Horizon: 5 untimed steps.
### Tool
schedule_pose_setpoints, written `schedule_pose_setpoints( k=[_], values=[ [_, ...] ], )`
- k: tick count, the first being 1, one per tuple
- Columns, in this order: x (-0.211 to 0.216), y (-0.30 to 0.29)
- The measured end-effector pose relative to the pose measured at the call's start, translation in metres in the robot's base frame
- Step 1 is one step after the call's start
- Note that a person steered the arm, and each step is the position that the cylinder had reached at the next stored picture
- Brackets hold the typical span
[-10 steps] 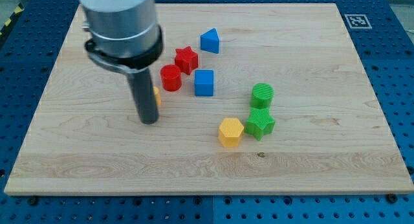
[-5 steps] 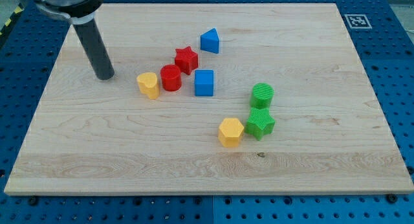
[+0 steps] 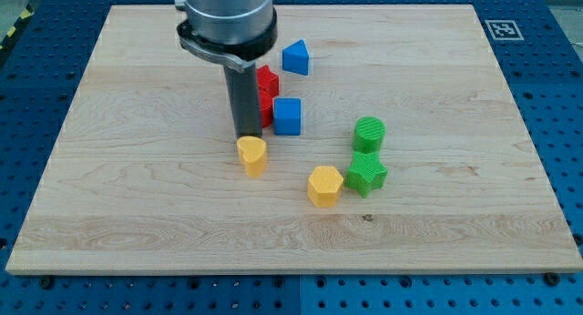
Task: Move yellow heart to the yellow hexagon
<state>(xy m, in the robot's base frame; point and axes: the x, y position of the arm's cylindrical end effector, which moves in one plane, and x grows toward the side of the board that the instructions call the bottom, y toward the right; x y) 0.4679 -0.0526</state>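
Observation:
The yellow heart [image 3: 252, 155] lies on the wooden board [image 3: 137, 215] left of centre. The yellow hexagon [image 3: 324, 185] lies to its lower right, a short gap away. My tip [image 3: 246, 136] stands just above the heart, touching or nearly touching its top edge. The rod rises from there and hides most of the red cylinder [image 3: 265, 113] and part of the red star [image 3: 267, 81].
A blue cube [image 3: 287, 116] sits right of the rod, a blue triangular block [image 3: 295, 56] above it. A green cylinder [image 3: 369, 133] and a green star [image 3: 365, 174] stand right of the hexagon, the star touching it.
My tip swung from the board's upper left to just above the heart. The heart has slid down and to the right, away from the red cylinder and closer to the hexagon.

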Motion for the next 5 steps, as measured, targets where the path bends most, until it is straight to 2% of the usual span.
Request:
schedule_pose_setpoints(
  k=[1, 2, 3, 4, 5],
  values=[
    [0.003, -0.001],
    [0.003, -0.038],
    [0.015, -0.049],
    [0.037, -0.029],
    [0.034, 0.010]
  ],
)
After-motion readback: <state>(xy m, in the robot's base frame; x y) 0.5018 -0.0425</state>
